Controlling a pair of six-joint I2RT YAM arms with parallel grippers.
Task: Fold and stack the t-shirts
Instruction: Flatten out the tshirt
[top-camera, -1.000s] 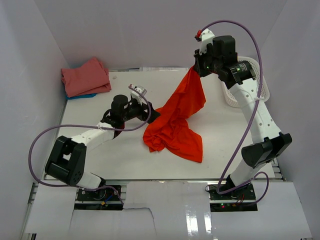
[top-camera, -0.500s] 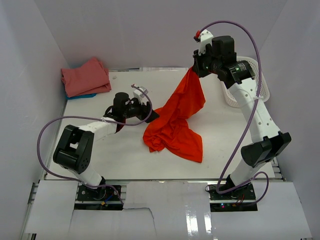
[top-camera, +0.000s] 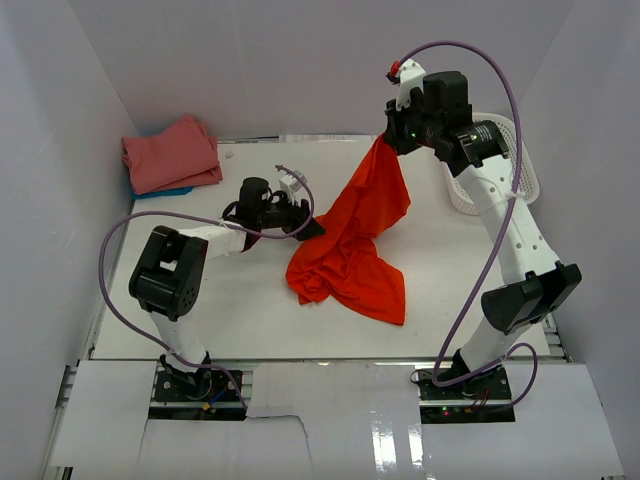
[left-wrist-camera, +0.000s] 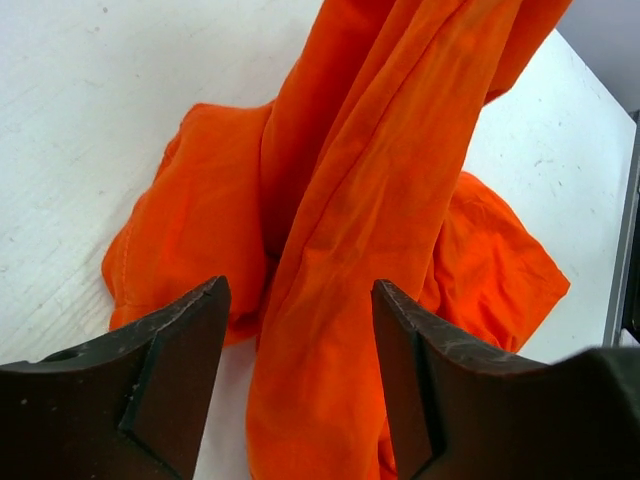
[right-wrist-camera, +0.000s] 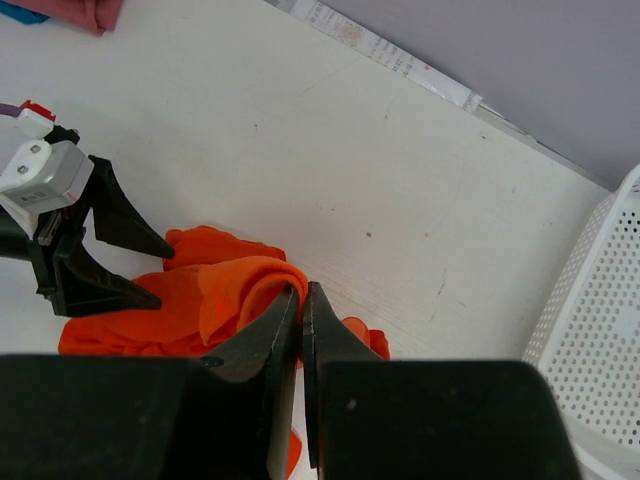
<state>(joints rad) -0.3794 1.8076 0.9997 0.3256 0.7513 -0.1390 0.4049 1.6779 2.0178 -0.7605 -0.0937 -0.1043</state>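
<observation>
Two fingers of the right gripper (right-wrist-camera: 300, 292) are pressing together on a fold of the orange-red shirt (top-camera: 352, 235), holding its top high above the table (top-camera: 240, 305) while the rest is draping down into a heap on the white surface. The left gripper (left-wrist-camera: 295, 300) is hovering low with its fingers spread, just beside the hanging cloth. Farther out, the pink shirt (top-camera: 172, 153) is lying folded on the blue shirt (top-camera: 168, 191) in the back left corner, and the white basket (top-camera: 528, 172) is sitting at the right edge.
</observation>
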